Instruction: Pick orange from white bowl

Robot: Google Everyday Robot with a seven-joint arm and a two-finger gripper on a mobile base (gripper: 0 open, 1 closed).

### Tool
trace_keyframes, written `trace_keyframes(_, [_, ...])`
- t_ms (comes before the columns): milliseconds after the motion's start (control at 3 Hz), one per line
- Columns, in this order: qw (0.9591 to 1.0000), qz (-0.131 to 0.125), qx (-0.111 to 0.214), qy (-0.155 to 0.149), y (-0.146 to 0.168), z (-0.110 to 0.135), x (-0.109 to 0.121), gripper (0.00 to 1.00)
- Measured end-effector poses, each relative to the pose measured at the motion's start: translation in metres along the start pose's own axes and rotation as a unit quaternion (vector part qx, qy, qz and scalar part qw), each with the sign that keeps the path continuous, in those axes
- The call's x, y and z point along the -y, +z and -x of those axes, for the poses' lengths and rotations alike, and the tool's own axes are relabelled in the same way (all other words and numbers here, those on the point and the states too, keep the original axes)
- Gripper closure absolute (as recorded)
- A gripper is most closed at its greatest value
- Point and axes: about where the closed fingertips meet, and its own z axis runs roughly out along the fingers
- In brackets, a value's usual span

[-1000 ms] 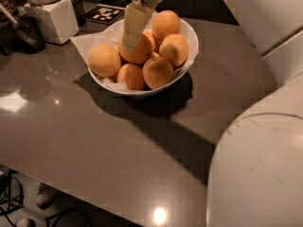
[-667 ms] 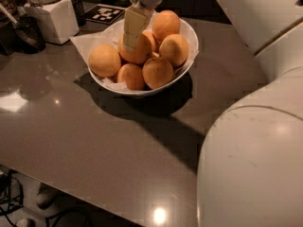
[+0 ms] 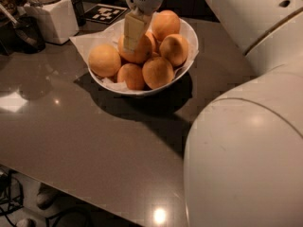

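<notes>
The white bowl [image 3: 142,92], lined with crinkled white paper, stands on the grey table at the upper middle and holds several oranges. My gripper [image 3: 136,44] reaches down from above into the middle of the bowl. Its cream-coloured tip lies against the near side of the orange [image 3: 142,51] at the centre of the pile. That orange sits high among the others. Part of it is hidden behind the gripper. Other oranges lie at the left [image 3: 104,60], at the front [image 3: 157,72] and at the back [image 3: 165,25].
A white square canister [image 3: 57,18] stands at the back left, with a dark object [image 3: 26,32] beside it. A black-and-white marker card [image 3: 108,13] lies behind the bowl. My large white arm shell [image 3: 246,150] fills the right side. The table's front edge runs across the lower left.
The white arm shell at the right has shifted left and fills more of the view. The gripper has moved down a little and closed further, and the centre orange has stayed in place.
</notes>
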Motion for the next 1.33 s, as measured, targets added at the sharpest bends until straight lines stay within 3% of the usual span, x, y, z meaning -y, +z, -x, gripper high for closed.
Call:
trace_keyframes(1000, [0.9999,0.007,-0.008,0.002,0.0036,-0.0009,-0.0001,0.41])
trace_keyframes(1333, [0.9999,0.007,-0.008,0.002,0.003,-0.0008,-0.0001,0.33])
